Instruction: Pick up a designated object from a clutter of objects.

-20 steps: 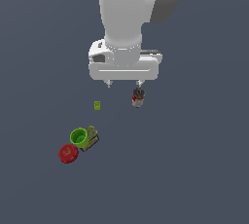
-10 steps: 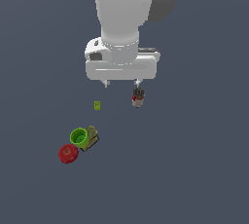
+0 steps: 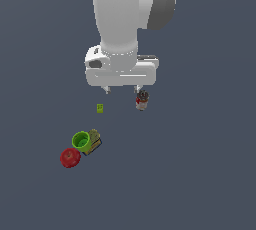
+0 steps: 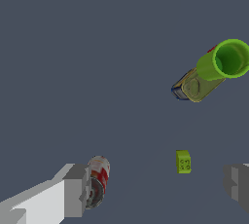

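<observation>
The tiny lime-green studded brick (image 3: 100, 108) lies alone on the dark floor; it also shows in the wrist view (image 4: 183, 161). My gripper (image 3: 122, 91) hangs above the floor, open and empty, up and toward the exterior view's right of the brick. In the wrist view the gripper (image 4: 156, 189) has the brick between its two fingers, nearer one of them. The brown-white dark-topped container (image 3: 142, 100) stands just beside one finger (image 4: 75, 191) and shows there as a can (image 4: 98, 179).
A bright green cup (image 3: 80, 139) (image 4: 226, 60) rests against a brownish-olive box (image 3: 92, 142) (image 4: 194, 85). A red apple (image 3: 70, 157) sits beside them, toward the exterior view's lower left. In the wrist view the cup almost hides the apple.
The arm has shifted slightly toward the exterior view's left and a little lower. The gripper stays open. The objects have not moved.
</observation>
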You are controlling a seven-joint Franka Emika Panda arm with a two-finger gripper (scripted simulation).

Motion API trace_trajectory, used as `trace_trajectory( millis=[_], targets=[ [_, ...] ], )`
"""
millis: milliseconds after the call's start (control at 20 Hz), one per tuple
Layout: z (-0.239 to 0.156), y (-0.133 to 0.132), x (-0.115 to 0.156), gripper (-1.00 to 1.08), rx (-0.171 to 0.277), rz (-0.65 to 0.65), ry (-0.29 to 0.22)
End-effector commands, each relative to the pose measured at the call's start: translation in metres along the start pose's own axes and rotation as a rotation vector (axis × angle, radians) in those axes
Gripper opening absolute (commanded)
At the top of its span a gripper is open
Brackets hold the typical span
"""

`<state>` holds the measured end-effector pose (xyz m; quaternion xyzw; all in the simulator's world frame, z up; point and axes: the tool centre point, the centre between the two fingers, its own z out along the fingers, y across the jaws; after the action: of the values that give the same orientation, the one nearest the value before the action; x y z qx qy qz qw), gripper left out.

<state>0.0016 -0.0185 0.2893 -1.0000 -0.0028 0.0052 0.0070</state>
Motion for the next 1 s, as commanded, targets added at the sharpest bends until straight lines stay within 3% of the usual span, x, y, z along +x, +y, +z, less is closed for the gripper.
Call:
trace_trajectory(
  millis=[0,450,950],
  targets=[
    [0.011,0.007,-0.001,1.00,0.002,-0.003,0.000],
    [0.076,0.047,-0.018,1.00,0.010,-0.024,0.005],
    [0.161,0.102,-0.065,1.00,0.007,-0.048,0.011]
  ],
)
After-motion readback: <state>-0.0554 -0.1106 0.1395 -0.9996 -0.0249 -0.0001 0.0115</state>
